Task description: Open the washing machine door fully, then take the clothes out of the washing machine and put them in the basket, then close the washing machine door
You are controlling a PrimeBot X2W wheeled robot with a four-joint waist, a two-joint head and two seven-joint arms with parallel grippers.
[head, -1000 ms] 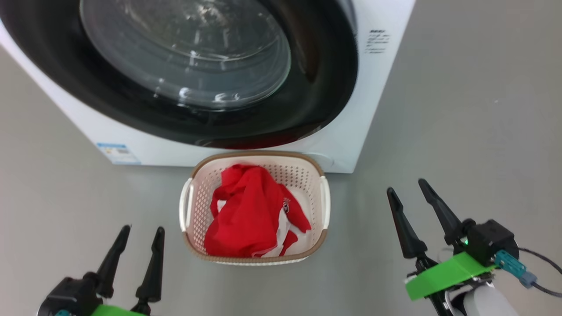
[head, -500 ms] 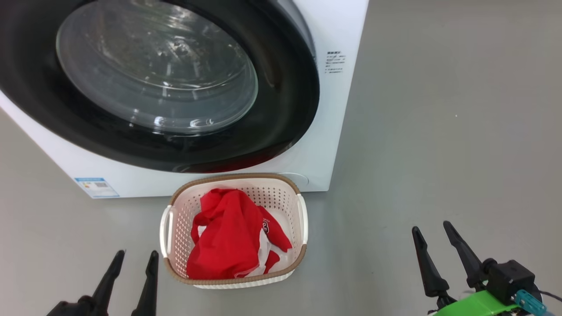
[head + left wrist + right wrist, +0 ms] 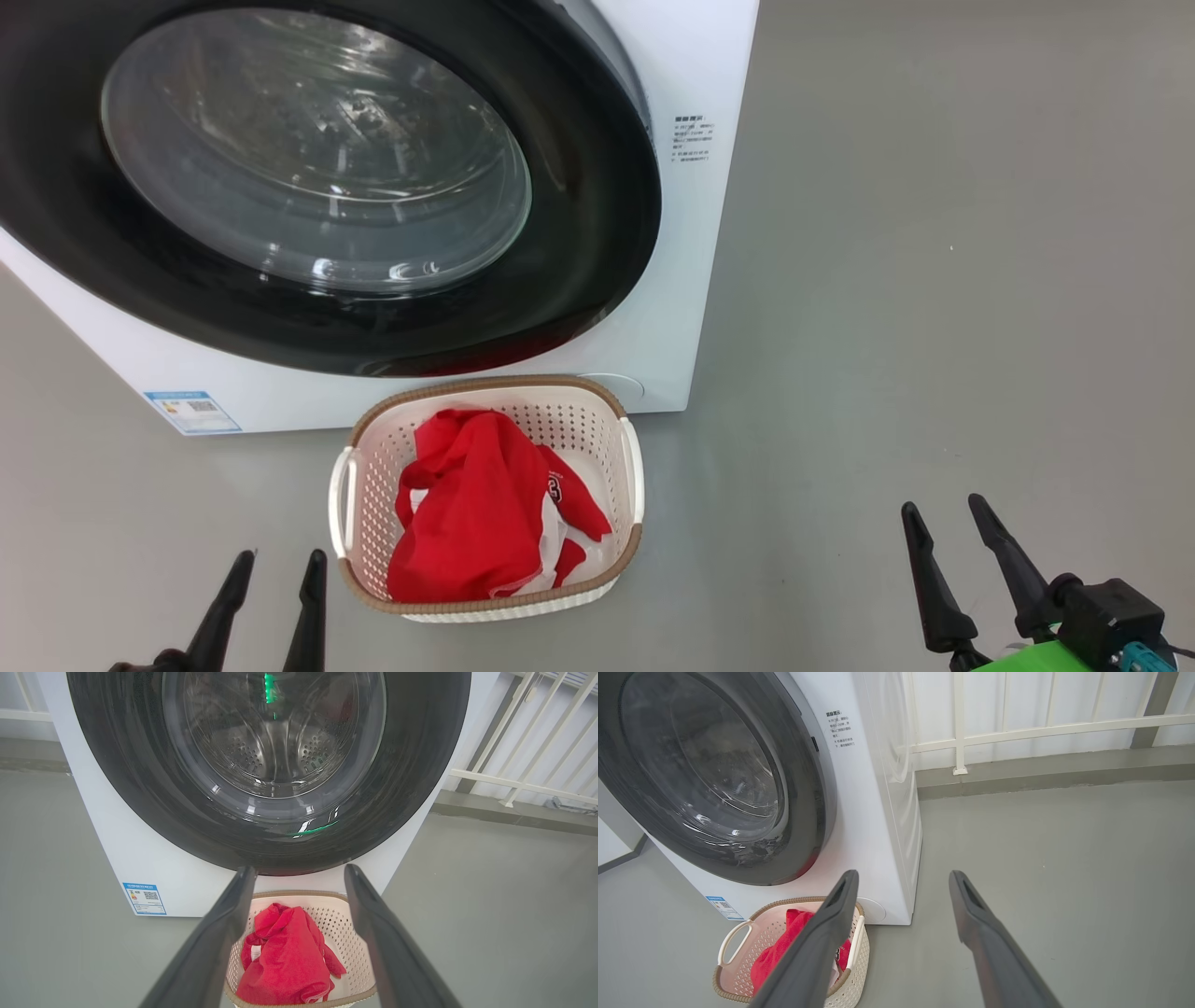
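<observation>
A: Where do we see the clothes?

B: We see the clothes (image 3: pixel 476 523) lying in the basket (image 3: pixel 485 385). They are a bright red garment bunched up, with white cloth showing at its right edge and a small print on the red. All of it sits within the brown rim.

A: And the basket itself?

B: We find it on the grey floor (image 3: pixel 934 280), just in front of the washing machine (image 3: pixel 695 243), below the lower edge of the washing machine door (image 3: pixel 308 168). Whether it touches the white front, we cannot tell.

A: How does the door sit?

B: We see its glossy black rim lying flush against the front, closed. Through the glass bowl, in our left wrist view, we make out the perforated steel drum (image 3: pixel 275 751).

A: Our grippers?

B: Both are released. We see the left gripper (image 3: pixel 280 560) low, to the left of the basket, fingers parted and holding nothing. The right gripper (image 3: pixel 941 506) is well off to the basket's right, over bare floor, fingers spread and empty too. Both stand apart from the basket and the machine.

A: Anything else we can name?

B: We see a small blue label (image 3: pixel 191 411) at the machine's lower left corner and printed text (image 3: pixel 693 138) right of the door. In our right wrist view there is a white railing (image 3: pixel 1017 728) behind the machine.
</observation>
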